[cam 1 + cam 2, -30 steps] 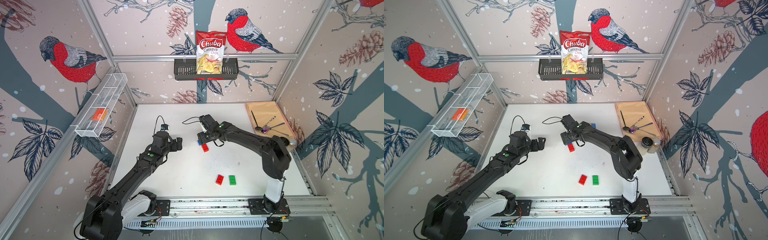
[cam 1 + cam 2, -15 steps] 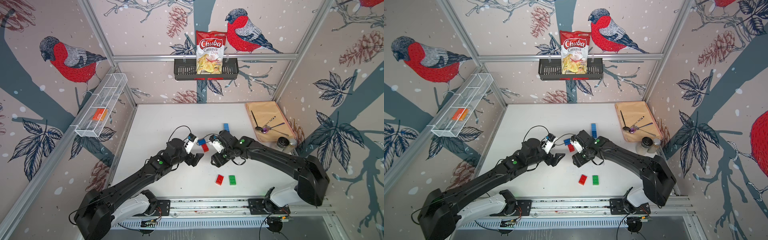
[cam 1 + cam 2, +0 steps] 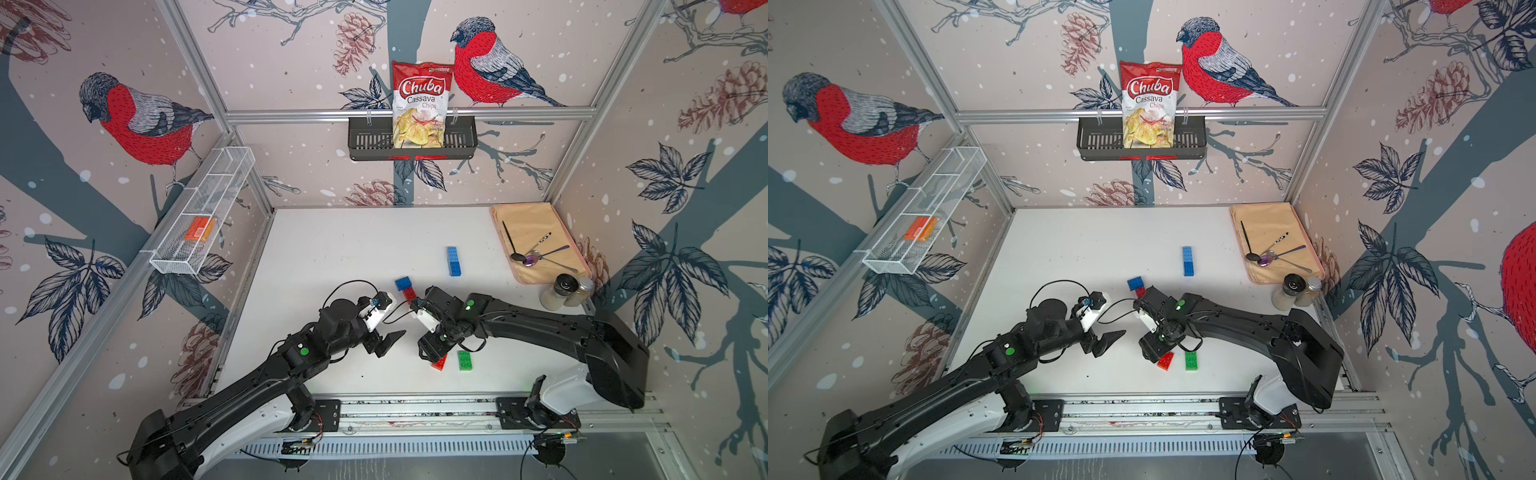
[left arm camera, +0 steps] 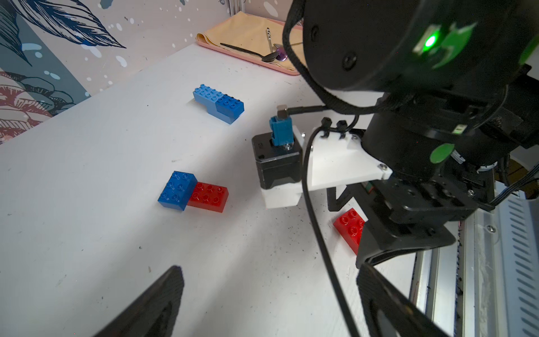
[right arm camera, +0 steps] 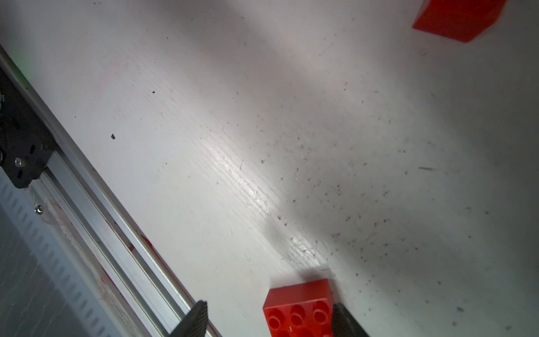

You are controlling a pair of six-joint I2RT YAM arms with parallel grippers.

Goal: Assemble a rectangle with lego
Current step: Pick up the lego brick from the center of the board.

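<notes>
The red brick (image 5: 299, 309) lies flat on the counter (image 5: 262, 146), studs up, between the fingers of the right claw (image 5: 269, 321). That claw is spread and pinching nothing. One finger (image 5: 345, 319) is touching or just beside the brick's side, while the other (image 5: 192, 321) stands apart from it with bare counter between. In a top view the same brick pokes out from under the claw at a slant. The green brick (image 3: 1191, 360) lies just beside it, on the side away from the left claw (image 3: 1106, 341). Behind the right claw's wrist a blue brick (image 4: 176, 189) touches a second red brick (image 4: 207, 197). Farther out, the light and darker blue bricks (image 4: 218, 106) sit joined in a row, well apart from both claws. The left claw is spread wide and empty, hanging over bare counter near the right one.

No rectangle is together yet, and I judge this to be the start of a pick. The risk lies in the off-centre straddle. Closing now would have the near finger sweep the brick sideways, so it could twist or be caught by a corner and drop on the lift. The two arms are also close, so a careless reach by either could bump the other.
</notes>
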